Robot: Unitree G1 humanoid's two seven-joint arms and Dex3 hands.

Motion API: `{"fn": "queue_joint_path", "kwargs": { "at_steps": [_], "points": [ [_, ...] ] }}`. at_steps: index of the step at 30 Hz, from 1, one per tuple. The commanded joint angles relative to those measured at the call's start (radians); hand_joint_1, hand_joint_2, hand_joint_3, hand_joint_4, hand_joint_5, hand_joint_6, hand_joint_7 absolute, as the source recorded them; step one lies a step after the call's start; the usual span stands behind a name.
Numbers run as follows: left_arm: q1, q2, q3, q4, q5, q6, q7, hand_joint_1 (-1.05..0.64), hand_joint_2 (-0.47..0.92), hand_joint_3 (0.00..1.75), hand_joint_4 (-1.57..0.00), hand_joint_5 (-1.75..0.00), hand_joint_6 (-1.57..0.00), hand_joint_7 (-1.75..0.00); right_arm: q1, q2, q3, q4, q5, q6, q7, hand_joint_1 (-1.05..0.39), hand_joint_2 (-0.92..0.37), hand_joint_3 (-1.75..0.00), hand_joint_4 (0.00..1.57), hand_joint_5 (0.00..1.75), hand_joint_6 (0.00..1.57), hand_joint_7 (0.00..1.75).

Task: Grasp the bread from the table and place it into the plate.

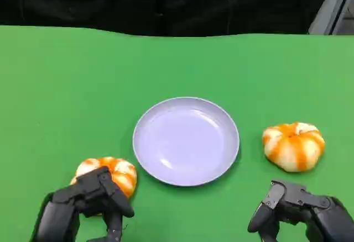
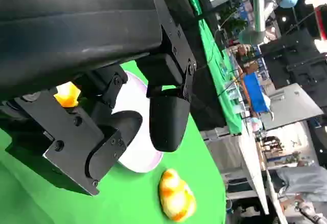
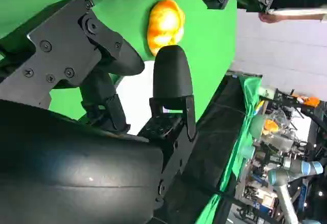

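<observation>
Approach stage: left hand (image 1: 88, 206), released, hovers at the near bread (image 1: 113, 173); right hand (image 1: 301, 211) released. Plate (image 1: 185, 141) empty. Next: close on bread.

Left hand (image 1: 91, 203) low at near edge, fingers apart, empty, right hand (image 1: 301, 209) likewise, apart

1. The plate (image 1: 186, 141) sits mid-table, open green cloth (image 1: 66, 76) beyond it.
2. Left of the plate, a bread (image 1: 113, 173) lies near its rim, under the left hand (image 1: 88, 203).
3. Right of the plate, another bread (image 1: 293, 145) stands apart, with bare cloth between.
</observation>
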State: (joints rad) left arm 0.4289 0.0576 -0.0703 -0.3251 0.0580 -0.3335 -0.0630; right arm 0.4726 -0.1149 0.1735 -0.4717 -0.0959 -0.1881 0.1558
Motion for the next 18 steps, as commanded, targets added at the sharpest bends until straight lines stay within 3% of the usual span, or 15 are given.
{"fn": "queue_joint_path", "kwargs": {
  "at_steps": [1, 17, 18],
  "points": [
    [0.0, 0.015, 0.01, 0.008, 0.0, -0.012, -0.006, 0.04, 0.35, 1.44, -0.93, -1.73, -0.84, -1.53, 0.001, -0.004, 0.001, -0.001, 0.001, -0.009, -0.005, -0.01, -0.39, -1.27, 0.75, 1.69, 0.76, 1.38],
    [-0.004, 0.015, 0.013, 0.009, -0.008, -0.013, -0.006, 0.03, 0.36, 1.42, -0.9, -1.74, -0.84, -1.54, 0.004, -0.003, 0.005, -0.006, -0.005, -0.004, -0.01, -0.02, -0.38, -1.27, 0.75, 1.69, 0.76, 1.38],
    [-0.006, 0.016, 0.015, 0.009, -0.017, -0.014, -0.011, 0.03, 0.36, 1.43, -0.86, -1.64, -0.81, -1.44, 0.004, -0.002, 0.006, -0.006, -0.004, -0.004, -0.009, -0.02, -0.38, -1.27, 0.75, 1.69, 0.75, 1.38]
  ]
}}
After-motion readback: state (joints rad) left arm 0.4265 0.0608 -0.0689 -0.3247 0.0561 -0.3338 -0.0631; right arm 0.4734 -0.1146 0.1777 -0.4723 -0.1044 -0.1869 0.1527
